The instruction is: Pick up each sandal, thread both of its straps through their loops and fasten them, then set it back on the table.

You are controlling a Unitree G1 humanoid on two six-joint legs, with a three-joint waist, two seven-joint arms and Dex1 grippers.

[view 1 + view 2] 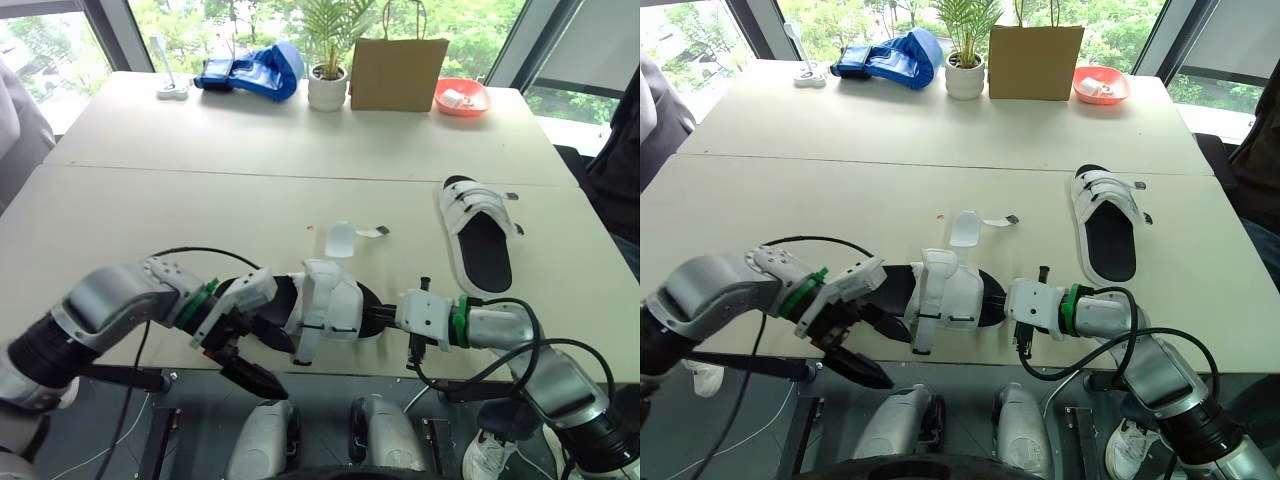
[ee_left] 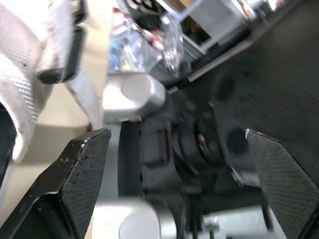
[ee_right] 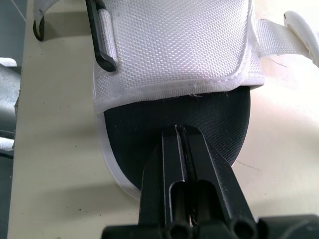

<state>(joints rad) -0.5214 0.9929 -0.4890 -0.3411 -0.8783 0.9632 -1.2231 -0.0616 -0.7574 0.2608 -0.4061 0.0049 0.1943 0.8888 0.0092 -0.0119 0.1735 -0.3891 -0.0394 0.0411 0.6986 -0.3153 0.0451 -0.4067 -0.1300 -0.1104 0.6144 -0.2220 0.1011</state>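
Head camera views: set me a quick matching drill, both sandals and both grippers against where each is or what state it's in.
Things:
1. near sandal
2. far sandal
3. left gripper
4. right gripper

Places and states:
A. jaws shut, tips on a black insole
B. lying on the table to the robot's right, apart from both grippers
C. jaws wide open
D. at the table's near edge between the two grippers, one strap sticking out loose

Pairs: 1-D, 2-B, 3-C, 4-A.
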